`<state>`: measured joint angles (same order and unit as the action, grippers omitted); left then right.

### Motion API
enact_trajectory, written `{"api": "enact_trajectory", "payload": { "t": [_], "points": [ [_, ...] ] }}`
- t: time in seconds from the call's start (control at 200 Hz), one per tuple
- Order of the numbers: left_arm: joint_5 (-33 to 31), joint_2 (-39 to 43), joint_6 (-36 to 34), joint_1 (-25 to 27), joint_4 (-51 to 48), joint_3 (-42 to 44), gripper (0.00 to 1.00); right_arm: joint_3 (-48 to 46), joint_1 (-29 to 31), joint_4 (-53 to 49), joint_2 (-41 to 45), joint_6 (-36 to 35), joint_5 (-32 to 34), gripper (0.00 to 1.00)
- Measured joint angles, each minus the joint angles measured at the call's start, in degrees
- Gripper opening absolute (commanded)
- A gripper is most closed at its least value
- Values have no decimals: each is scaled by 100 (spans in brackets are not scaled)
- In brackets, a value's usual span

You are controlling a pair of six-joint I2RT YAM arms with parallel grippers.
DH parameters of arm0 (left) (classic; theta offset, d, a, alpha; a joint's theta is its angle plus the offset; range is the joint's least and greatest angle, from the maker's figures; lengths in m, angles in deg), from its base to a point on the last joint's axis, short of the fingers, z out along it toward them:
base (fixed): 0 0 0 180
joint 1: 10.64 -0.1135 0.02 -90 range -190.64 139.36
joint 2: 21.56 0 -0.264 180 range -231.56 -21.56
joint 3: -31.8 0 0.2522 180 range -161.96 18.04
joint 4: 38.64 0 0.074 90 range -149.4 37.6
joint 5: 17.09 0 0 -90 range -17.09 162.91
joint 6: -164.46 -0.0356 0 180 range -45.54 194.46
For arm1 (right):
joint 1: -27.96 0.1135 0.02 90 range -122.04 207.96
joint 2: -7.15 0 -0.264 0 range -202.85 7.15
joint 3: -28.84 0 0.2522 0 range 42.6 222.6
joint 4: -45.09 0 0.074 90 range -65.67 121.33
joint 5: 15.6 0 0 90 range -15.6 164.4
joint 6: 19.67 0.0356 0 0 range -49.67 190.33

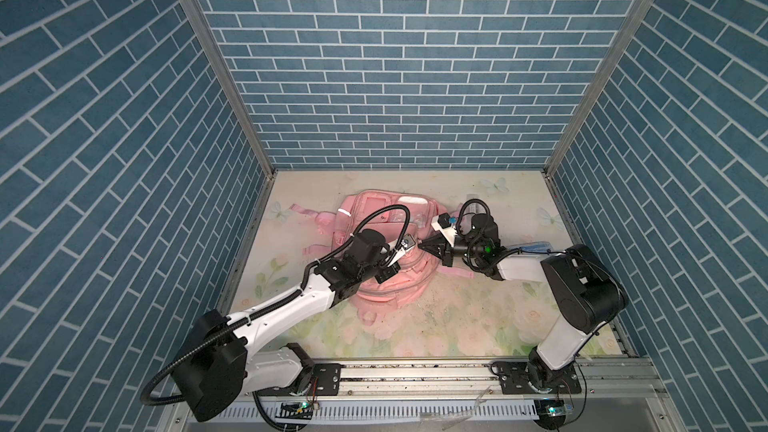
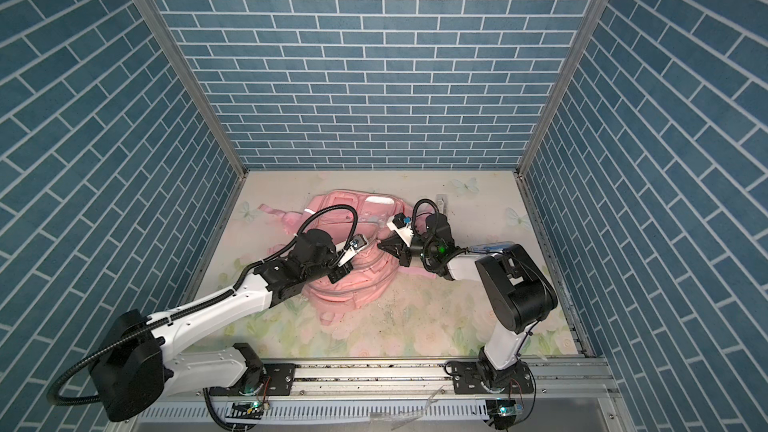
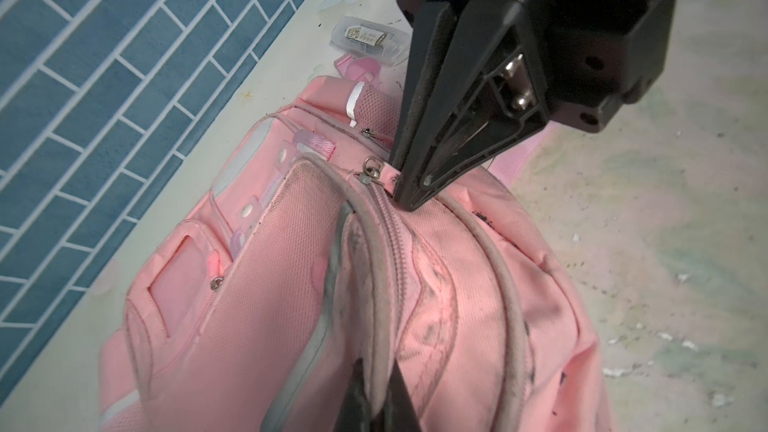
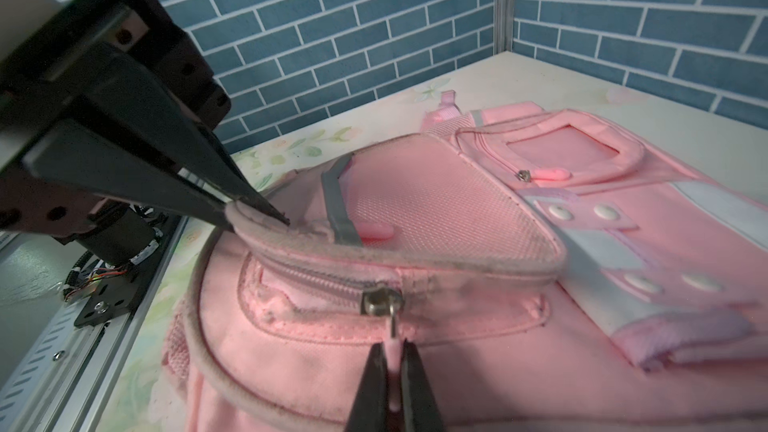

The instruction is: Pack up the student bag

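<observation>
The student bag [image 1: 386, 297] [image 2: 340, 288], a soft pink backpack, lies flat on the floral table in both top views. Both grippers meet over its middle. My left gripper [image 3: 380, 371] [image 1: 409, 248] is shut on the grey-pink piped rim [image 4: 291, 238] of a front compartment and holds that rim raised. My right gripper [image 4: 392, 347] [image 1: 420, 245] is shut on the pink pull tab [image 4: 392, 367] hanging from the metal zip slider [image 4: 380, 299] [image 3: 368, 174]. The zip runs from the slider toward the left gripper. The bag's inside is hidden.
A clear plastic case with a printed label [image 3: 368, 41] lies by the back wall beyond the bag. A blue and white packet [image 1: 536, 248] lies behind the right arm. Brick walls close three sides. A metal rail [image 1: 415, 371] runs along the front edge.
</observation>
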<state>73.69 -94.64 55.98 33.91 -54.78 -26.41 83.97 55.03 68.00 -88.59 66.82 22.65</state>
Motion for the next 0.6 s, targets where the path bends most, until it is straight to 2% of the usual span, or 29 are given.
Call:
{"api": "enact_trajectory", "payload": {
  "t": [0.2, 0.475, 0.565, 0.6],
  "points": [
    [-20, -595, 1106, 190, 98, -446, 0, -190, -127, -1163, 844, -566, 354, 0],
    [236, -1294, 1532, 317, 142, -966, 0, -717, -164, -1419, 1482, -568, 634, 0],
    [258, -1318, 1449, 321, 138, -970, 34, -772, -195, -1427, 1506, -522, 719, 0],
    [225, -1305, 1379, 321, 140, -970, 42, -772, -219, -1447, 1506, -485, 741, 0]
  ]
}}
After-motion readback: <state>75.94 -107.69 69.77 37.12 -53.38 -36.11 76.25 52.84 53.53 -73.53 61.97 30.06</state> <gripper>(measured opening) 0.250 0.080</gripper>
